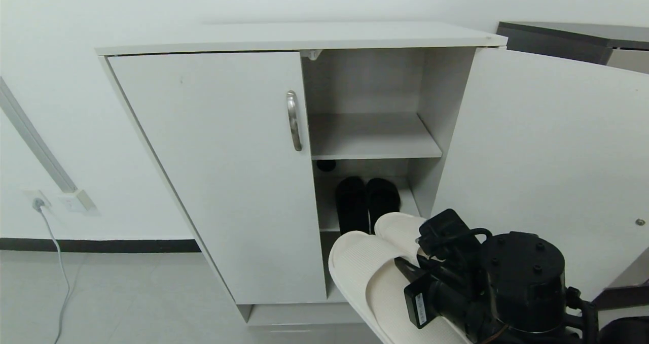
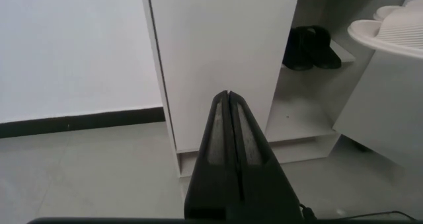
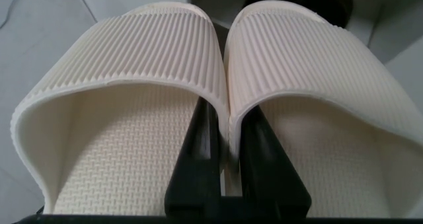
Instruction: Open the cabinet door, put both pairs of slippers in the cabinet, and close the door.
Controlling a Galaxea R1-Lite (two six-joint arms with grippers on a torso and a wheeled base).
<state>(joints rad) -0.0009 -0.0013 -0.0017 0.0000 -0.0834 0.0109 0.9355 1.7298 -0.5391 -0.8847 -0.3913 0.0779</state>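
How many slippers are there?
4. Two black slippers lie side by side on the lower shelf of the cabinet; two cream slippers are held together in the right hand before it. More may hide behind the shut door.

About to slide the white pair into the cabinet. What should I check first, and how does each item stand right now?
1. Right door open wide: ok.
2. White slippers clamped by right gripper: ok.
3. Black slippers already on lower shelf: ok.
4. Upper shelf free for the white pair: ok.
5. Left gripper shut, clear of the opening: ok.
6. Grip firmness: cannot tell.
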